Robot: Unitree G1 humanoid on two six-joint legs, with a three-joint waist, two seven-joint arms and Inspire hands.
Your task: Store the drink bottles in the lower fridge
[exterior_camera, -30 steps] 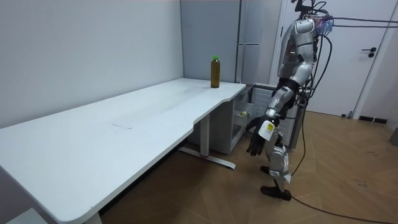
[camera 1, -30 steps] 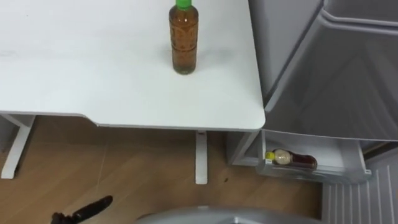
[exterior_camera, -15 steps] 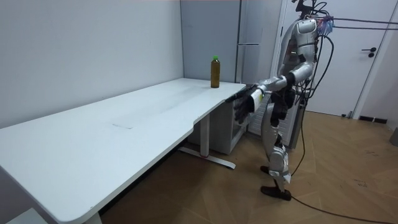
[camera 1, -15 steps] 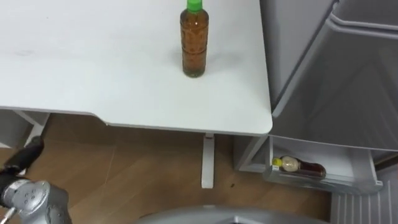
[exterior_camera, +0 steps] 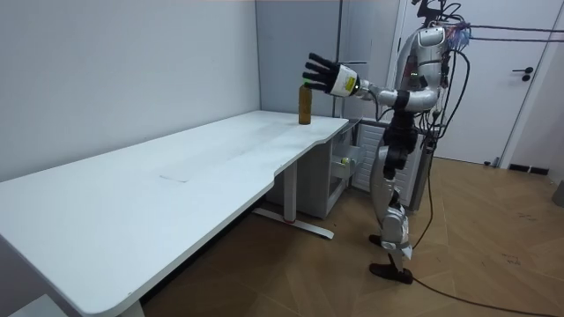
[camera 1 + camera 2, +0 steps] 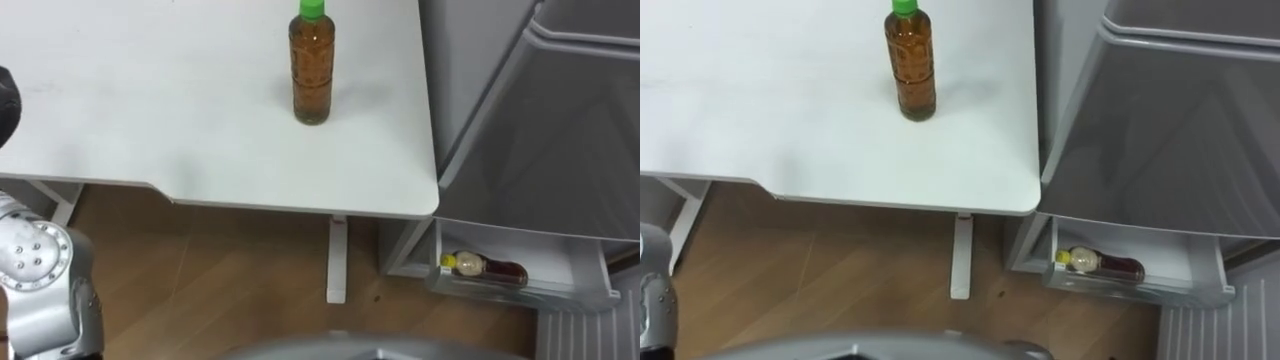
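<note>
The left hand [image 5: 328,77] is hanging in the air well above table height in the upper middle of the room view, its fingers spread wide and straight, gripping nothing and touching nothing. In that view its fingertips are overlapping the cap of the green-capped bottle [image 6: 311,70]. The left eye view is showing the two well apart, though: only a dark sliver of the hand is peeking in at the frame's left edge, cut off by the border, while the bottle is standing upright at the top centre. The silver forearm is filling the lower left corner, over the wooden floor [image 6: 230,270].

The bottle of amber drink is resting on the white table [image 6: 180,150], near its right-hand edge and back from the front edge. Right of the table, the grey fridge [image 6: 560,130] is taking up the frame's right side. Its lower drawer [image 6: 565,265] is standing pulled out, and a yellow-capped bottle [image 6: 480,268] of dark drink is lying on its side in it, partly hidden behind the drawer's pale front wall.

The robot is standing upright just beside the table's corner, in front of the fridge.
</note>
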